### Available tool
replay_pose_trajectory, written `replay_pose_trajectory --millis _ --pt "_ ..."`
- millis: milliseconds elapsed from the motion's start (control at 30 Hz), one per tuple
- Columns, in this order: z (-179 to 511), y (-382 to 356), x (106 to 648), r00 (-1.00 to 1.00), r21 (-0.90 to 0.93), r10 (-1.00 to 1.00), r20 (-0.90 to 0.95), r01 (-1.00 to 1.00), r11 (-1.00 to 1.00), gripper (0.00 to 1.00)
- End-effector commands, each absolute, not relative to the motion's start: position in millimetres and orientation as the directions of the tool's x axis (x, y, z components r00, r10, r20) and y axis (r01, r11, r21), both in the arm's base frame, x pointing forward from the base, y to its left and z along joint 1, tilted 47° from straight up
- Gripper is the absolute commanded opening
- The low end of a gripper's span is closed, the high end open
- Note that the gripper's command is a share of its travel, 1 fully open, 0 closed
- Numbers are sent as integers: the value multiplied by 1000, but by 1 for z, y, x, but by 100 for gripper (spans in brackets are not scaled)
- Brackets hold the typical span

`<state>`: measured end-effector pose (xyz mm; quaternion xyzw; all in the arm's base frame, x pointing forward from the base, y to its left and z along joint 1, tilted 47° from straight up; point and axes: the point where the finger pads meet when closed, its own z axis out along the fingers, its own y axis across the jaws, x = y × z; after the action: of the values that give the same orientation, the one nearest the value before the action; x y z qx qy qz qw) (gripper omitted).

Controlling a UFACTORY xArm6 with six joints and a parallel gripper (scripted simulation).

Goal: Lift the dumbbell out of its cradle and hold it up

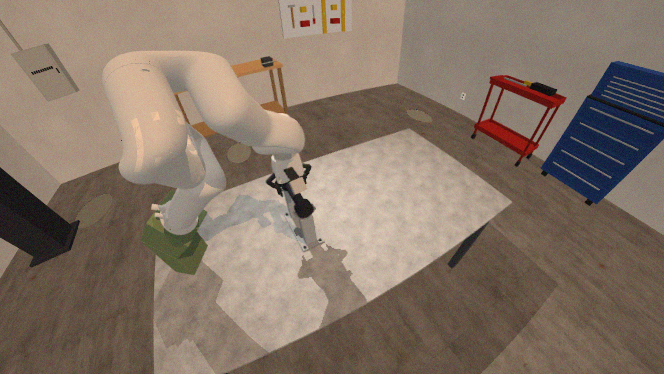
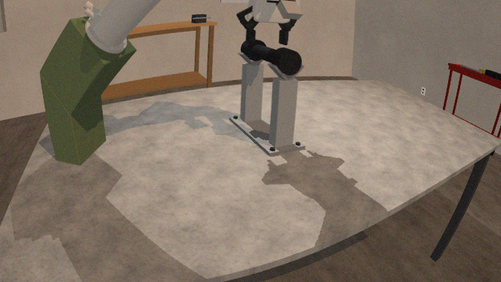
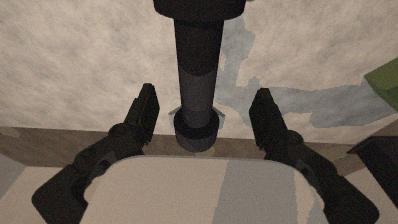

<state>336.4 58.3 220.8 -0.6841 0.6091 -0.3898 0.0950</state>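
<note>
A white robot arm [image 1: 165,115] rises from a green pedestal [image 2: 72,124] at the left of a mottled grey table [image 2: 377,124] and bends over toward the middle of it. There a black dumbbell [image 2: 269,56] lies level across the top of a grey cradle [image 2: 284,113]: two upright posts on a flat base plate bolted to the table, each post ending in a shallow V that carries the handle near one head.

The black claw [image 2: 268,35] hangs straight down just above the dumbbell, its fingers spread wide with nothing between them. In the exterior view one fingertip comes down beside the far head and the other hangs above the handle near the near head; no contact is visible. From the wrist view, the two fingers stand on either side of the handle [image 3: 197,95], which runs away from the camera with a head at each end, and there is a gap on both sides.

In the room beyond, a red cart [image 1: 520,92] and a blue drawer cabinet [image 1: 605,135] stand by the right wall, and a wooden shelf unit [image 2: 209,49] stands against the far wall.
</note>
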Motion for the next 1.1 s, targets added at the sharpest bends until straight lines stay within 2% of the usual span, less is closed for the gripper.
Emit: replay_pose_trajectory --millis 0,667,700,1067 --pt "210 55 358 -43 -615 -911 411 -750 -242 100" --pt "199 50 365 -37 -611 -913 407 -754 -241 100" --pt "199 50 365 -37 -611 -913 407 -754 -241 0" --pt "199 50 365 -37 -611 -913 407 -754 -241 0"
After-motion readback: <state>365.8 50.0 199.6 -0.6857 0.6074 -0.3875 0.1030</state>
